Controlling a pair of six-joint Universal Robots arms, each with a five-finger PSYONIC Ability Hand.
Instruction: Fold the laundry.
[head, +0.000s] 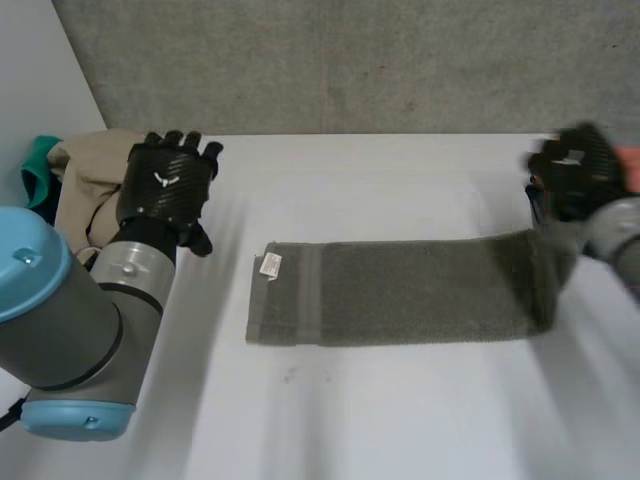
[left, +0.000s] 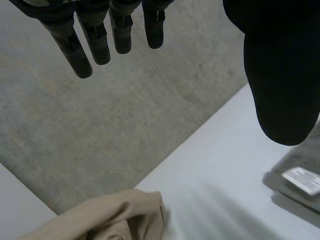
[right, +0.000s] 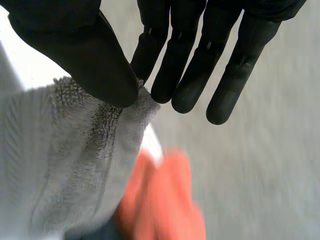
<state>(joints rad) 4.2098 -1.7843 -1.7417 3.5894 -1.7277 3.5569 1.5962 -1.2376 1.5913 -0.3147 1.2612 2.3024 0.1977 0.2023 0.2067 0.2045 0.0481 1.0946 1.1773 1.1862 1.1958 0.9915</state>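
Grey metal joint with a light-blue cap, the left arm (head: 60, 330), sits nearest, over the smooth white table (head: 400, 420). Mid-table lies the towel (head: 400, 292): grey-green terry, a long flat rectangle running left to right, with a flatter woven band and a small white label (head: 269, 264) at its left end. Its right end rises off the table to the right hand (head: 575, 170). In the right wrist view that hand (right: 85, 55) pinches the nubby towel edge (right: 65, 165) between thumb and fingers (right: 155, 50), the other fingers straight. A blurred orange shape (right: 165, 200) sits beside the held end, can't tell what. The left hand (head: 168, 185), matte black with a carbon-weave back, hangs above the table's far left with fingers (left: 100, 45) straight and spread, holding nothing. Just beyond it a crumpled beige garment (head: 85, 170) is heaped at the table's corner, soft folds, with a bit of teal cloth (head: 38, 165) beside it. Farthest back is rough grey wall (head: 350, 60).
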